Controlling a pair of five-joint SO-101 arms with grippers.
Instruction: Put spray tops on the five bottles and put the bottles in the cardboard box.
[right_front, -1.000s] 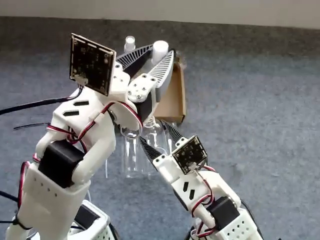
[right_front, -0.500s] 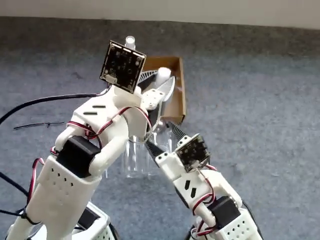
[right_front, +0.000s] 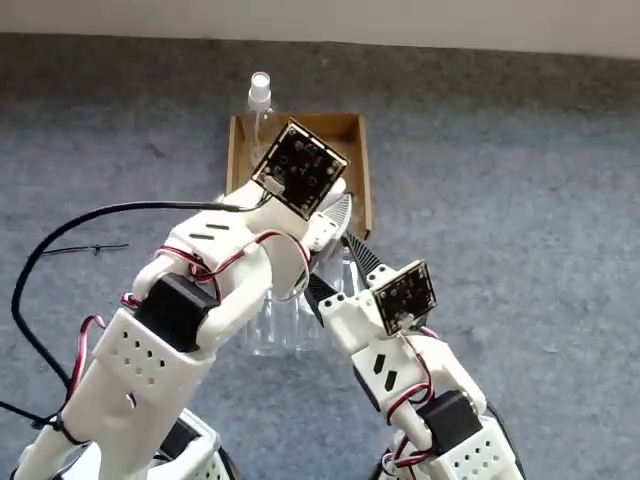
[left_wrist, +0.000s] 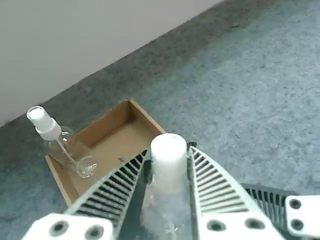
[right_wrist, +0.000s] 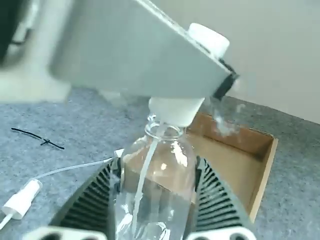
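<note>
White spray top (left_wrist: 168, 161) sits clamped between the left gripper's (left_wrist: 168, 150) ribbed fingers. Its dip tube runs down inside the clear bottle (right_wrist: 157, 177), which the right gripper (right_wrist: 157, 164) squeezes between its own fingers. Beyond both sets of fingertips lies the cardboard box (left_wrist: 117, 140), holding one capped bottle (left_wrist: 65, 147). A loose spray top (right_wrist: 20, 202) lies on the grey carpet (right_wrist: 60, 125) beside the right fingers.

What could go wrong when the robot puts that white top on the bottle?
The spray top in the left gripper sits just at the mouth of the bottle. Pushed down crooked, it might jam or bend its thin tube. The right gripper holds the smooth, clear bottle by its sides, so a hard push could make it slip.
</note>
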